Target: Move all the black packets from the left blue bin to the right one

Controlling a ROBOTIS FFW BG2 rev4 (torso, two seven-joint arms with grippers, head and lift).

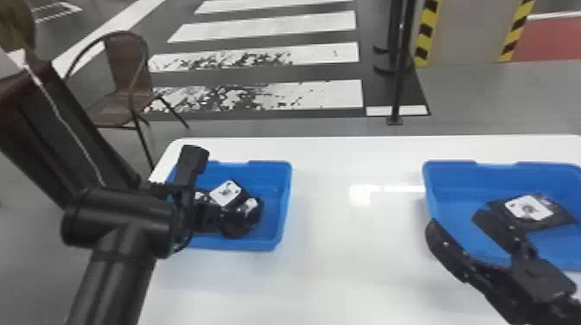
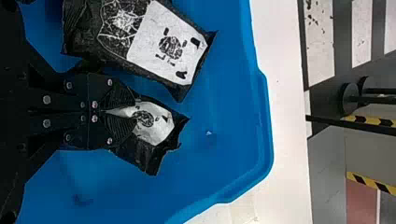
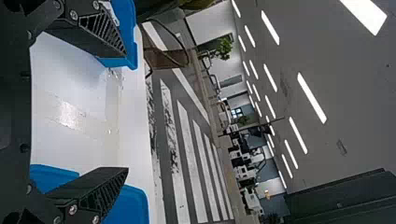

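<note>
In the left blue bin (image 1: 283, 199), a white-labelled black packet (image 2: 168, 49) is set label-up; beside it, a creased packet (image 2: 154, 123) is pinched; in the right blue bin (image 1: 449, 179), another packet (image 1: 529, 208) is set label-up.

A table (image 1: 346, 250) (glossy white) holds two blue bins (image 1: 276, 186).

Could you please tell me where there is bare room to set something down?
The widest free patch is the white table between the left blue bin and the right blue bin. It is crowded in the left one, where the left gripper clamps a black packet beside another black packet, and at the right one's near left corner, where the right gripper hangs open.
</note>
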